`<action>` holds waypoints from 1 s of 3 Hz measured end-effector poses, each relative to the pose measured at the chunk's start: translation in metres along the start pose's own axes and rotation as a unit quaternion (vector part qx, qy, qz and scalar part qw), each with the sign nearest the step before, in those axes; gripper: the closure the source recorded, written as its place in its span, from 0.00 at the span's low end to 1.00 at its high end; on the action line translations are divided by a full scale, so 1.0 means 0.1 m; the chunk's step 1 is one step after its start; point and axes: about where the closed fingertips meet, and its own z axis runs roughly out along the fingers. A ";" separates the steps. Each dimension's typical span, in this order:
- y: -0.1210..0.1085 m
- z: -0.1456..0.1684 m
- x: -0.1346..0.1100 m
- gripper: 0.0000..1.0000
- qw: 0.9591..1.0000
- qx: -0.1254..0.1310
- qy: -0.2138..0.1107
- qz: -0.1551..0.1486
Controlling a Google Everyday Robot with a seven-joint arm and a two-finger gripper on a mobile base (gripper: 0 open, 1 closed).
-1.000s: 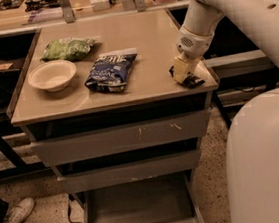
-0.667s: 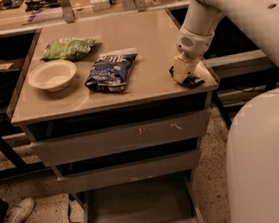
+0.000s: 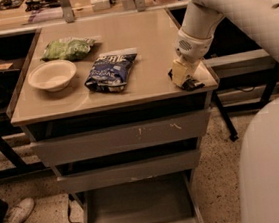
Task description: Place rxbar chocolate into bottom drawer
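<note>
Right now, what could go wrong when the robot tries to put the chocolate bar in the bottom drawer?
1. The chocolate bar is at the front right corner of the table, held in the hand. A small nudge might knock it onto the floor.
2. The bottom drawer is open, but it sits low, near the floor. If the bar is let go from too high up, it could bounce out or miss.
</note>
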 end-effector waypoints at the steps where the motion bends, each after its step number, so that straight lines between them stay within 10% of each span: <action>1: 0.07 0.00 0.07 1.00 1.000 0.000 0.004 0.005; 3: 0.24 -0.01 0.21 1.00 1.000 -0.002 0.009 0.011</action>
